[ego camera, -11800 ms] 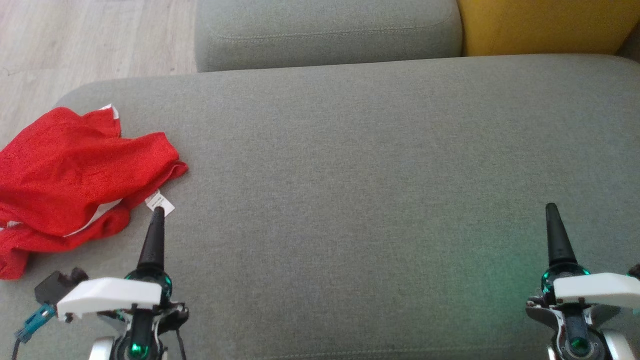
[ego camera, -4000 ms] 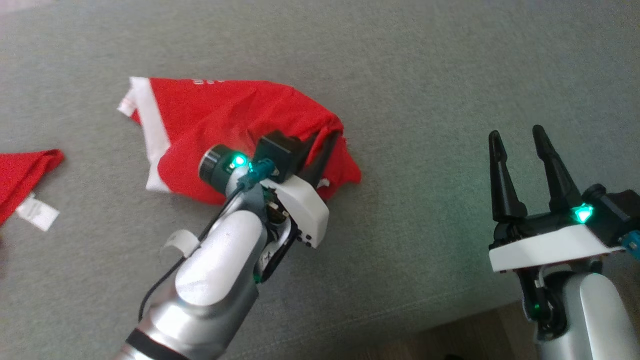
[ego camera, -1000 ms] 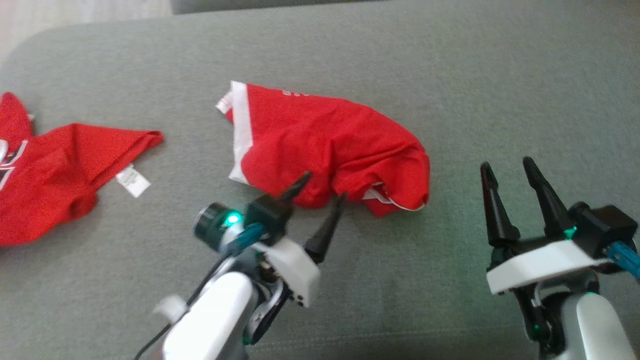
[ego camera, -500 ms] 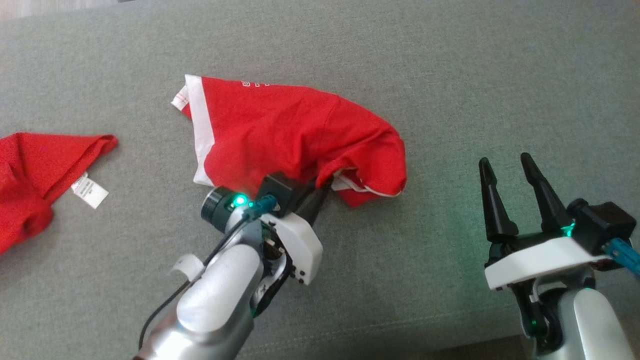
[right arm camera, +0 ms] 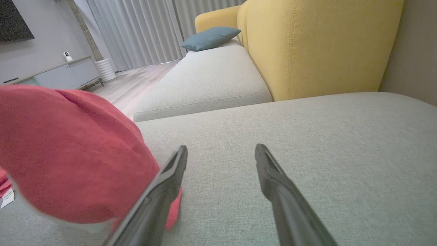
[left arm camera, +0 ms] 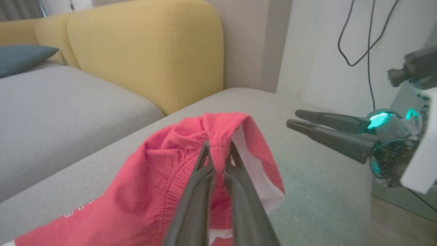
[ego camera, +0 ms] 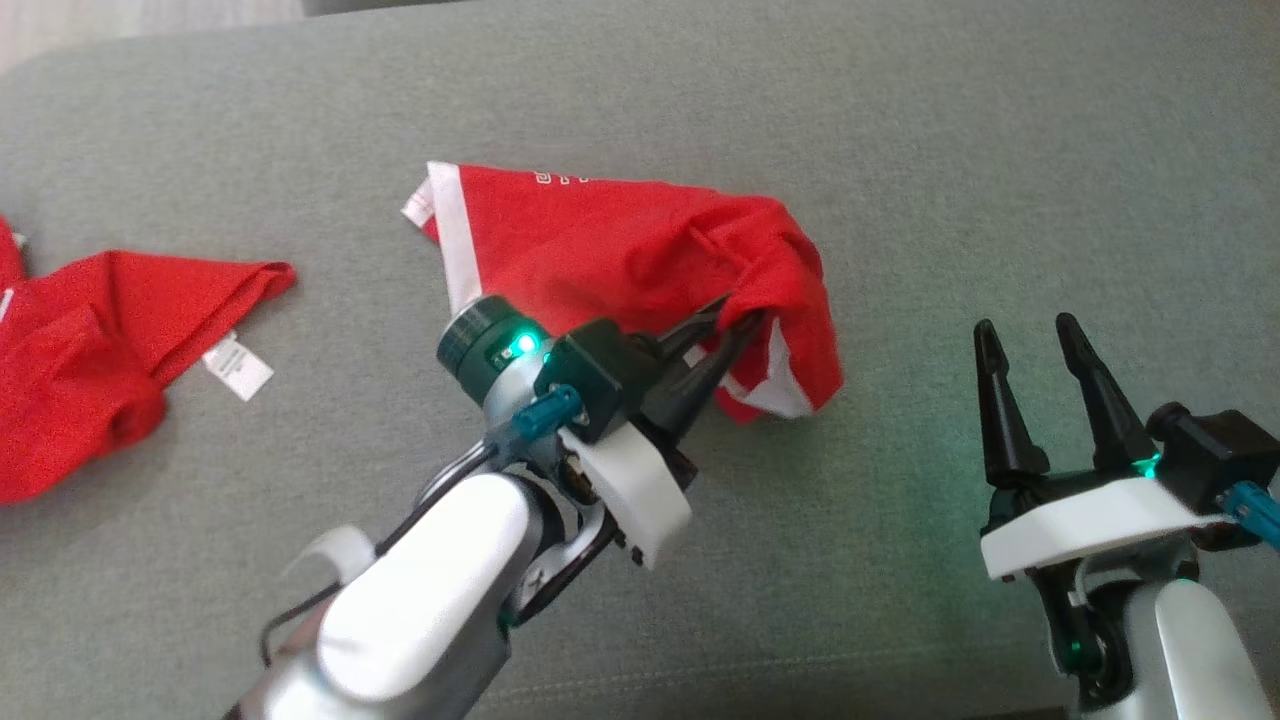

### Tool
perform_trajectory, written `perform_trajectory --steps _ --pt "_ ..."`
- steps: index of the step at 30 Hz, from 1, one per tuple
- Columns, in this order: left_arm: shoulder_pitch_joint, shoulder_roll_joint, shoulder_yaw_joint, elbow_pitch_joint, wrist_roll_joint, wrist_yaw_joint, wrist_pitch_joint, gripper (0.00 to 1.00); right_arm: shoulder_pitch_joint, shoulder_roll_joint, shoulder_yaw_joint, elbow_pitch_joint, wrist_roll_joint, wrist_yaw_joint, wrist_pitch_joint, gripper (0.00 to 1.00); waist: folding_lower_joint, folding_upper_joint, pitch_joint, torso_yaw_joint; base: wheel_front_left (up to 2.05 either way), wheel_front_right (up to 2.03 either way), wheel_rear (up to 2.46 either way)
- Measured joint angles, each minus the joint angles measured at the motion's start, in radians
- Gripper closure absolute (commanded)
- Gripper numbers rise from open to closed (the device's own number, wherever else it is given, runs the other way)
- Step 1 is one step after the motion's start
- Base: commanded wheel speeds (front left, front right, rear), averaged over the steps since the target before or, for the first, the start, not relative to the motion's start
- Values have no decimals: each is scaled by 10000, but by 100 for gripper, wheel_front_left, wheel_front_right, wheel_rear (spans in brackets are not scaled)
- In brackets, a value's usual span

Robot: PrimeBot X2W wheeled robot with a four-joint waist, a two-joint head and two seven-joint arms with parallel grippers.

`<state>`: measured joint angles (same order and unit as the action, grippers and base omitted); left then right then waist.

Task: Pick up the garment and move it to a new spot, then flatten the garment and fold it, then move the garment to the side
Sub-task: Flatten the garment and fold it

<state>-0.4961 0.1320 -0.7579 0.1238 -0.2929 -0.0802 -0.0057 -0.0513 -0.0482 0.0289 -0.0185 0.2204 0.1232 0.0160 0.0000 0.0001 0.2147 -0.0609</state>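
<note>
On the grey sofa cushion [ego camera: 900,150], the red garment [ego camera: 600,250] lies mid-seat, long axis running ten to four o'clock. The left gripper [ego camera: 738,318] pinches its four o'clock end; the right gripper [ego camera: 1027,326], spread and empty, hangs at three o'clock.

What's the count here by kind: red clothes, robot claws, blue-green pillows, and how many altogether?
Red garments: 2, the held garment and the garment at the left
Grippers: 2, the left gripper shut on cloth, the right gripper open
Pillows: 1, the teal pillow
Total: 5
</note>
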Motion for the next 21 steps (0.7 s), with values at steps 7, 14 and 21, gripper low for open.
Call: perform_trajectory --steps 7,14,21 --pt "25 746 -88 -3266 0 -77 1335 100 9 0 2 63 86 0 2 0 0 0 -203 250 0 0 0" --pt "14 1097 533 -4753 0 560 2171 100 11 0 4 148 186 0 -21 0 0 0 -219 225 0 0 0" --pt "621 1373 1749 -2228 -1078 1116 2429 100 6 0 56 186 249 0 -31 0 0 0 2 99 0 0 0"
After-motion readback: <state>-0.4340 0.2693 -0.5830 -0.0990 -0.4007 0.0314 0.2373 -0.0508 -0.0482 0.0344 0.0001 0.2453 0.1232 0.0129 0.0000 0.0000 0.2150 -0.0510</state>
